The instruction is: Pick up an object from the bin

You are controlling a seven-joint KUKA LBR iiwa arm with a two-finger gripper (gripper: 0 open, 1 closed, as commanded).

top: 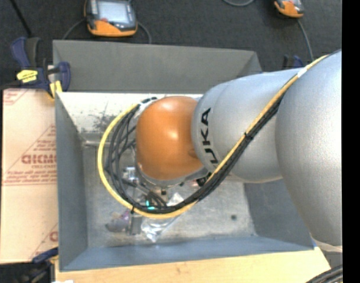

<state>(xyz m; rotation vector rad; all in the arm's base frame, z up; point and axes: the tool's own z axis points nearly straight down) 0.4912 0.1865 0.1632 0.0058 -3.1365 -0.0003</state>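
A pale, crumpled, clear-looking scrap (151, 230) is lying near the front wall of the grey bin (74, 175), with a small greyish thing (117, 224) just beside it. The gripper (136, 217) is hanging low over the two, beneath the arm's orange cover (165, 137) and looped cables (112, 152). The wrist is hiding the gripper, so I cannot tell how far open it is or whether it is gripping anything. This is looking like the grasping step, and the next move is calling for a firm closure on one item, then a straight lift clear of the walls.
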